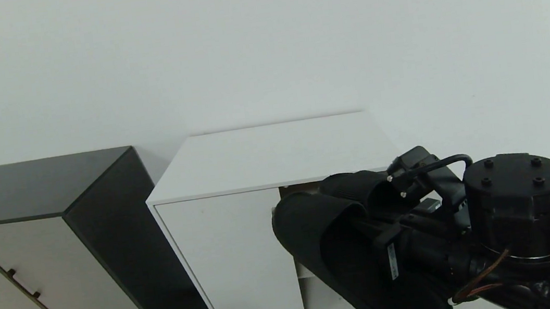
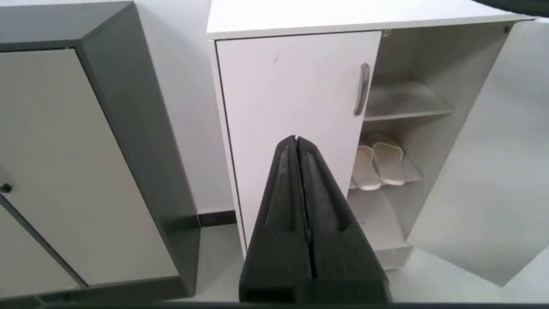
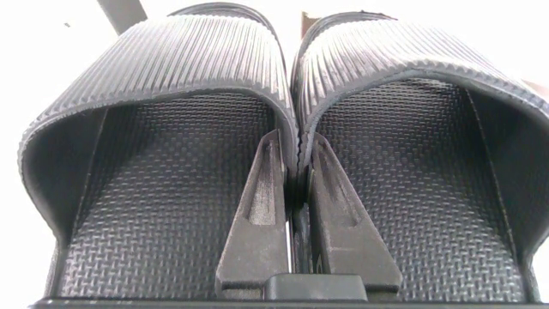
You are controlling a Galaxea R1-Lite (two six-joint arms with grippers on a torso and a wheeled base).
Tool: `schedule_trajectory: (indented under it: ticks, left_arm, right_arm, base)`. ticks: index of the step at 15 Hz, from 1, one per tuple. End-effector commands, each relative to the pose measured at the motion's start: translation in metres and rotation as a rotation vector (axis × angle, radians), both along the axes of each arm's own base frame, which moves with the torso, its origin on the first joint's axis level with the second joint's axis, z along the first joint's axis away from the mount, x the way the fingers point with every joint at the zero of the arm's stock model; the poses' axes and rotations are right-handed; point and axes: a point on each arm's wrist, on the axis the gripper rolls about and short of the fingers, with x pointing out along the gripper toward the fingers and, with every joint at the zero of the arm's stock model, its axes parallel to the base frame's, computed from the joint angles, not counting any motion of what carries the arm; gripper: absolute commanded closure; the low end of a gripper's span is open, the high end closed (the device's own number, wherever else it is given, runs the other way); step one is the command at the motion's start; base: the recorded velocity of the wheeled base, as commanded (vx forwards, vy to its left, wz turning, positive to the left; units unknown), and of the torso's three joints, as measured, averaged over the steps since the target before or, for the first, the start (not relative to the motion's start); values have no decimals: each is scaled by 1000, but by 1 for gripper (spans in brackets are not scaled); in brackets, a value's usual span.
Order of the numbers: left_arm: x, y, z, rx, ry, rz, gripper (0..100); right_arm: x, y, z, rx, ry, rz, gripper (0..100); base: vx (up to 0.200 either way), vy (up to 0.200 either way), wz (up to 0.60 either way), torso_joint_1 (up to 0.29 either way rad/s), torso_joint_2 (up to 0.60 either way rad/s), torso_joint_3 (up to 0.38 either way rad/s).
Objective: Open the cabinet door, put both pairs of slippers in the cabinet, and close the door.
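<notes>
Slippers (image 3: 197, 94) hang pinched in right tool (image 3: 296, 150); left tool (image 2: 298, 146) closed, facing cabinet (image 2: 292, 77).

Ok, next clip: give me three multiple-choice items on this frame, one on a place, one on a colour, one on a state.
1. Where is the white pair of slippers?
A on the floor
B on a shelf inside the cabinet
C on the dark cupboard
2. What colour is the pair held by the right gripper?
A black
B white
C red
3. How is the left gripper?
A wide open
B shut on a slipper
C shut, empty

1 B: it lies in the cabinet's open side.
2 A: the black pair is pinched by its inner walls.
3 C: its fingers meet with nothing between.
</notes>
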Motion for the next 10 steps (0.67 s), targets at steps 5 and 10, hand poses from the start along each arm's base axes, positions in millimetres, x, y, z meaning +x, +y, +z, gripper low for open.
schedule_trajectory:
  ticks: [5, 10]
  left_arm:
    - [0, 0, 0, -1, 1, 0, 100]
    - [0, 0, 0, -1, 1, 0, 100]
  right_arm:
    - [0, 1, -1, -4, 3, 3, 100]
    - [0, 0, -3, -9, 7, 3, 100]
  base:
    - [0, 0, 0, -131, 302, 173]
    - [0, 0, 0, -215, 526, 307]
